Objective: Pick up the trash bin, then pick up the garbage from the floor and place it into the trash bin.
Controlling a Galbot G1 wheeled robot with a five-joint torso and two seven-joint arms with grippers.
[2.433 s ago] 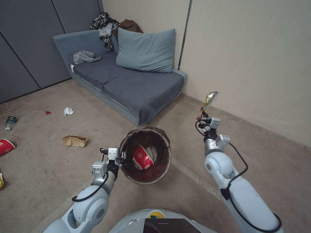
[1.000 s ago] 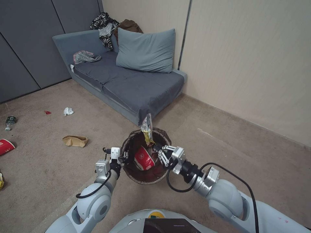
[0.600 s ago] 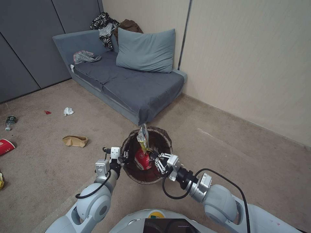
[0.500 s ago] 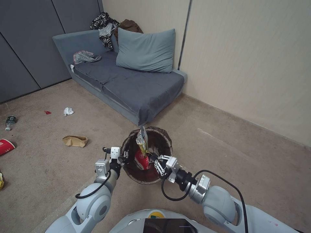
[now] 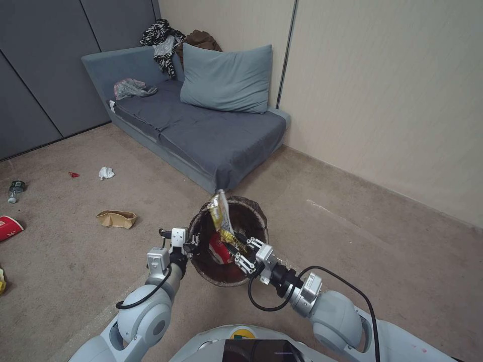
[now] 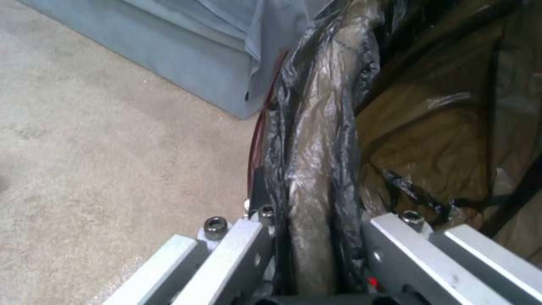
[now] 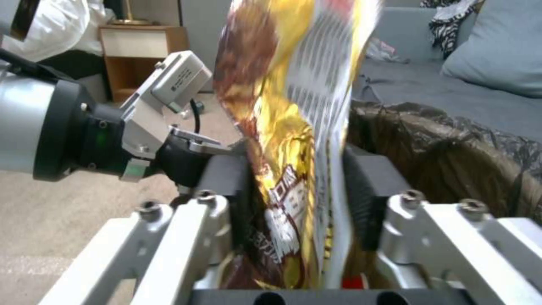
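Left gripper (image 5: 190, 245) clamped on the rim of the small round bin with dark crinkled bag liner (image 5: 251, 211), held off the carpet in front of the robot. Right gripper (image 5: 241, 251), at the bin's mouth, is opening to release a yellow foil snack wrapper (image 5: 217, 213); most of the wrapper stands above the rim, not yet dropped. A red-and-white paper cup (image 5: 219, 249) lies inside.

Left on the floor: crumpled brown paper bag (image 5: 116, 218), white tissue wad (image 5: 105, 173), tiny red scrap (image 5: 74, 175), clear bottle (image 5: 15, 190), second red cup (image 5: 9, 227).

Room to move: open carpet to the robot's left; grey sofa (image 5: 201, 130) just beyond the bin, wall to the right.
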